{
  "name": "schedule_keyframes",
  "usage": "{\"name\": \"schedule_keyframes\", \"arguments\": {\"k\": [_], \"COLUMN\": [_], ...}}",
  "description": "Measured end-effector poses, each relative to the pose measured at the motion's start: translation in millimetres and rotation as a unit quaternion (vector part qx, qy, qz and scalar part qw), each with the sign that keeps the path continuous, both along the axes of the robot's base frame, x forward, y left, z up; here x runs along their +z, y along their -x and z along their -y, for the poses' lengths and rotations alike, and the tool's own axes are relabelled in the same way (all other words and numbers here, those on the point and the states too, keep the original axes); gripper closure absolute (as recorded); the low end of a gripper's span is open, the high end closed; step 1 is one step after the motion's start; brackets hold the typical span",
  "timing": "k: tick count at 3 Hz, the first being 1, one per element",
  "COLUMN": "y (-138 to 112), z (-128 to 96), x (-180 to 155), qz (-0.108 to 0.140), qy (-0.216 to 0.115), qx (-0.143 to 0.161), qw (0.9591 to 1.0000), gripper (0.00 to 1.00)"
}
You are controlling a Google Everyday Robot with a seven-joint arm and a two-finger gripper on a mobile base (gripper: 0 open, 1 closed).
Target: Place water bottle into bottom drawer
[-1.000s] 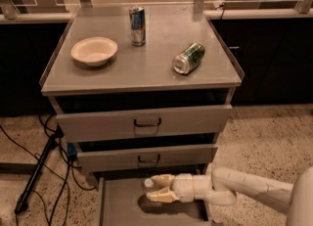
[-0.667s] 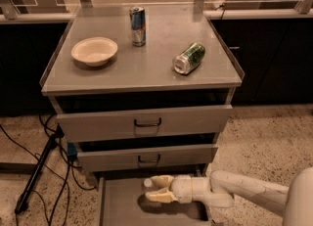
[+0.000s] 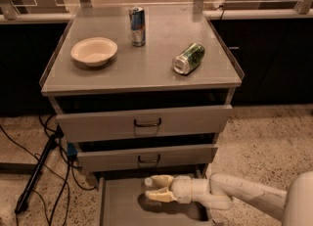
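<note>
My gripper [image 3: 157,189] reaches in from the right, low over the open bottom drawer [image 3: 120,205], a wide grey tray pulled out under the two upper drawers. Its pale fingers [image 3: 160,179] are closed around the water bottle [image 3: 148,183]. Only the bottle's whitish cap end shows at the left tip; the clear body between the fingers is hard to make out. A shadow lies on the drawer floor just below the gripper.
On the cabinet top stand a white bowl [image 3: 94,51], an upright blue-silver can [image 3: 137,26] and a green can [image 3: 189,58] lying on its side. The top drawer [image 3: 146,121] and middle drawer [image 3: 148,158] are slightly ajar. Cables and a dark stand [image 3: 36,171] lie on the floor to the left.
The gripper has crept slightly to the left over the bottom drawer, still holding the bottle. Nothing else has moved.
</note>
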State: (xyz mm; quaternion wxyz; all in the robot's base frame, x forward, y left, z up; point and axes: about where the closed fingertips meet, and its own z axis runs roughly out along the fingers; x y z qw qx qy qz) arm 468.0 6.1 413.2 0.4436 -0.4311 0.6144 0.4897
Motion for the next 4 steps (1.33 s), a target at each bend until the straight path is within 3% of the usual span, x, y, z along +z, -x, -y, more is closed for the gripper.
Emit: {"name": "schedule_keyframes", "arguments": {"k": [1,2,4], "y": [-9.9,-10.2,-8.5], "z": [6.8,7.0,-6.5], "x": [-16.9,-17.7,-49.6], "qz": [0.019,0.02,-0.008], "qy": [-0.01,-0.009,-0.031], "qx": [-0.019,-0.02,-0.029], "qw": [0.9996,0.9996,0.9991], "gripper": [1.0,1.0,1.0]}}
